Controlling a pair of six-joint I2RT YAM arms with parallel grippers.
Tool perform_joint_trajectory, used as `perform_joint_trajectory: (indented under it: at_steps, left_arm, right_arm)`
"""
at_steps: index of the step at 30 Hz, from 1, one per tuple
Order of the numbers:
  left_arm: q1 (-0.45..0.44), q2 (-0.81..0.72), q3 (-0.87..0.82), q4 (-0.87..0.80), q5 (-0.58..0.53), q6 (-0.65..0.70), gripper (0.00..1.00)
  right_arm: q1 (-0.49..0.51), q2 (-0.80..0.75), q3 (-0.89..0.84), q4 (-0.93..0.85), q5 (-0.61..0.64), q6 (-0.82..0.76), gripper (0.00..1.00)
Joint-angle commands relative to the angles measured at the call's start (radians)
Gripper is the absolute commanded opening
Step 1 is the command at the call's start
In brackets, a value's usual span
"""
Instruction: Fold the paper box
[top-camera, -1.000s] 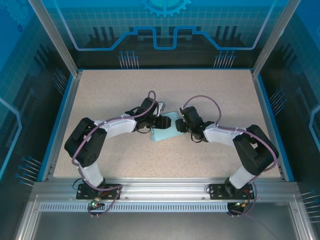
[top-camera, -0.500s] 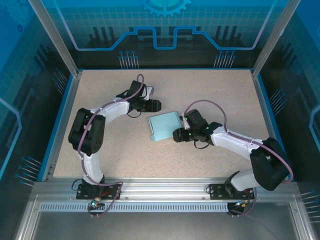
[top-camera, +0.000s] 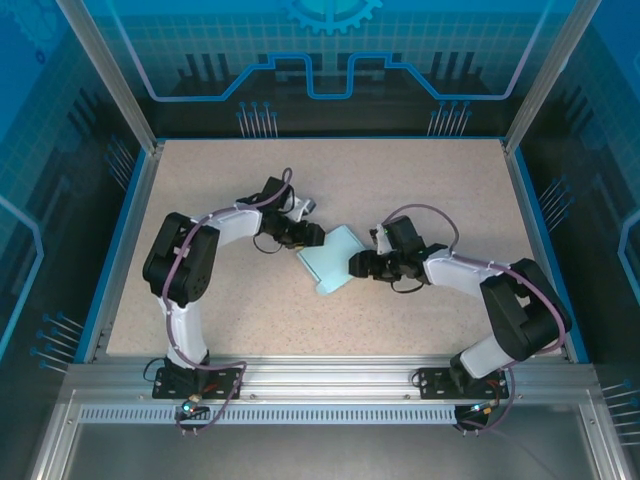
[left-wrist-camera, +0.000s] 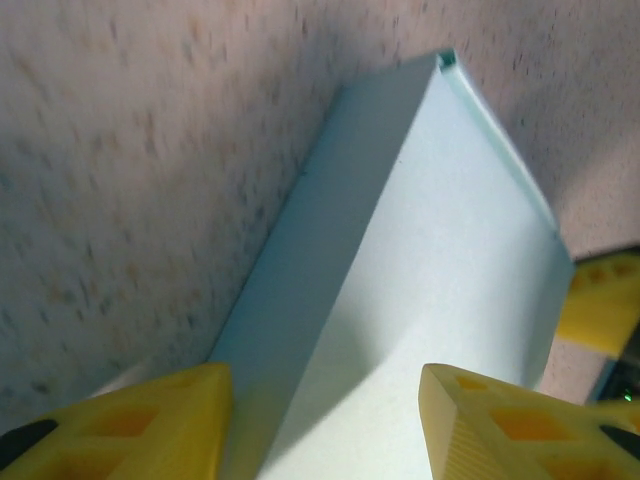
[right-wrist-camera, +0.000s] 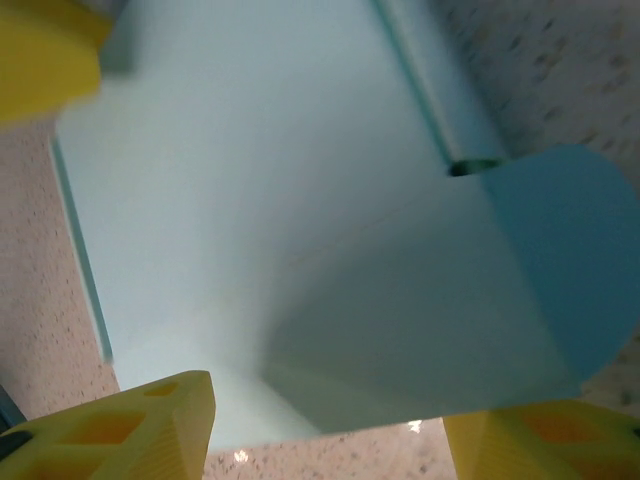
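at the near edge the two arm bases stand on the rail, and both arms reach inward to the middle of the table (top-camera: 450, 180).

change noted: half a second ago the left gripper (top-camera: 310, 237) hung well clear of the paper box (top-camera: 333, 262), toward the far left. it has now come back to the box's far-left edge. the right gripper (top-camera: 357, 265) has moved up against the right edge. the box has turned on the table, so one corner now points at the near rail.

tool state: in the left wrist view the yellow fingers (left-wrist-camera: 150, 420) are spread wide with the box's end between them, not clamped. the right wrist view shows the same, jaws wide apart and the box's broad face running away between them. whether any pad touches the paper cannot be told.

judgement: the arms are re-seating on opposite edges for a further fold or tuck. the task looks well advanced but not finished.

container: the box is formed into a flat rectangular body. a rounded flap (right-wrist-camera: 570, 250) stands out at one end beside a small slot (right-wrist-camera: 470, 166), untucked. the faces seen are closed, so the inside is hidden.

beyond the box the speckled table runs bare to the far wall.
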Motion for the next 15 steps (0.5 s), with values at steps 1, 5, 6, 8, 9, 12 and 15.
perform_joint_trajectory:
  at_steps: [1, 5, 6, 8, 9, 12, 15]
  left_arm:
    - [-0.005, -0.061, -0.045, 0.051, 0.088, -0.038, 0.53]
    - [-0.005, -0.053, -0.039, 0.06, 0.074, -0.044, 0.55]
    - [-0.005, -0.045, -0.036, 0.063, 0.072, -0.047, 0.56]
    - [-0.005, -0.024, -0.018, 0.049, 0.049, -0.044, 0.56]
    - [-0.005, -0.015, -0.013, 0.044, 0.04, -0.04, 0.56]
    - [-0.005, 0.005, -0.007, 0.033, 0.019, -0.035, 0.52]
    - [-0.005, 0.014, -0.014, 0.031, 0.009, -0.034, 0.48]
  right_arm:
    - [-0.032, 0.015, 0.012, 0.035, -0.063, 0.001, 0.62]
    - [-0.032, 0.007, -0.051, 0.12, -0.074, 0.05, 0.62]
    - [-0.032, 0.01, -0.063, 0.146, -0.082, 0.068, 0.62]
    - [-0.022, 0.018, -0.082, 0.197, -0.094, 0.099, 0.61]
    - [-0.018, 0.021, -0.089, 0.212, -0.092, 0.112, 0.61]
    - [-0.013, 0.024, -0.129, 0.289, -0.088, 0.15, 0.58]
    - [-0.012, 0.024, -0.159, 0.381, -0.088, 0.187, 0.52]
